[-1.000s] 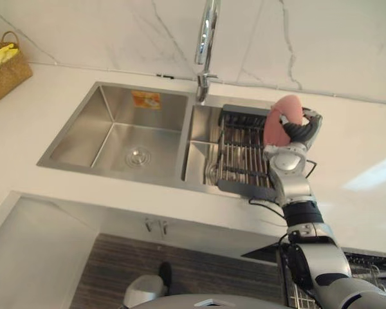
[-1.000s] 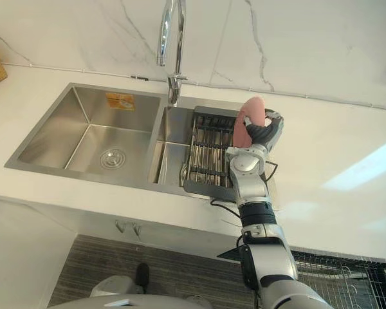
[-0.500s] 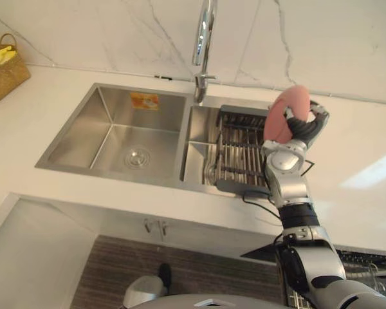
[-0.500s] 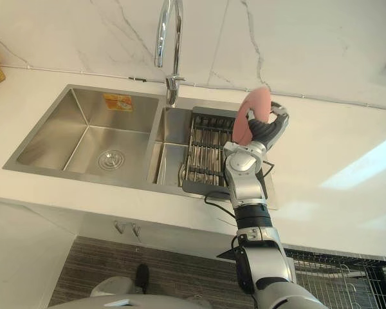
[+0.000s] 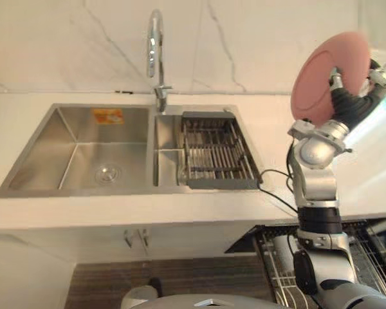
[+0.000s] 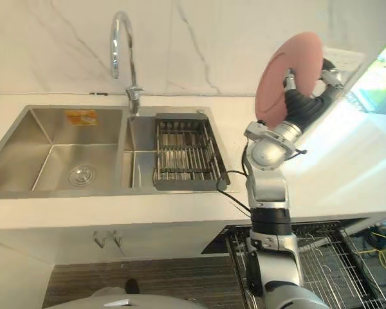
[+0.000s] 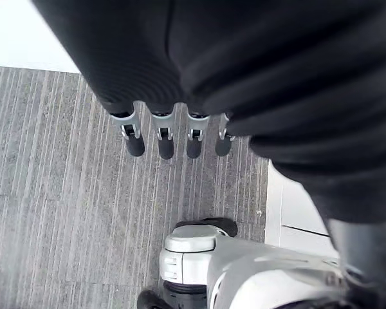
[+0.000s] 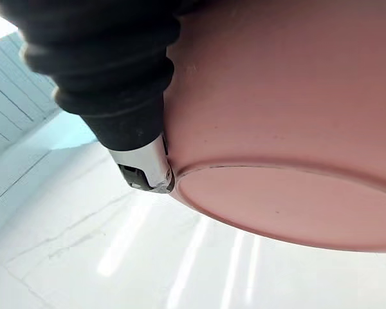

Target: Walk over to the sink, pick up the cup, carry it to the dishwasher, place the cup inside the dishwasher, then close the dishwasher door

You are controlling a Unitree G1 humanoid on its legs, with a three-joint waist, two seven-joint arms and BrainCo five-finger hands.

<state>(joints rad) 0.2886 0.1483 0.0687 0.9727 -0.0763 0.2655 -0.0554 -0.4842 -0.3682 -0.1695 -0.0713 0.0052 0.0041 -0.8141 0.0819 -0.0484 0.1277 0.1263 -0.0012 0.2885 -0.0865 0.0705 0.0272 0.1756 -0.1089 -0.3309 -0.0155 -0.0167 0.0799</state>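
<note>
Right hand (image 5: 351, 106) with bowl (image 5: 323, 74) above counter (image 5: 264, 117)

You're in a home kitchen: a steel double sink (image 5: 83, 151) with tap (image 5: 155, 51) set in a white counter (image 5: 148, 209), marble wall behind it.

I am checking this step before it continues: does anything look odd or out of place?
One thing: the right hand holds a pink bowl, not a cup, fingers curled round its rim, the bowl tipped on edge above the counter. Nothing looks spilled or damaged; the rack sits straight in the sink.
</note>
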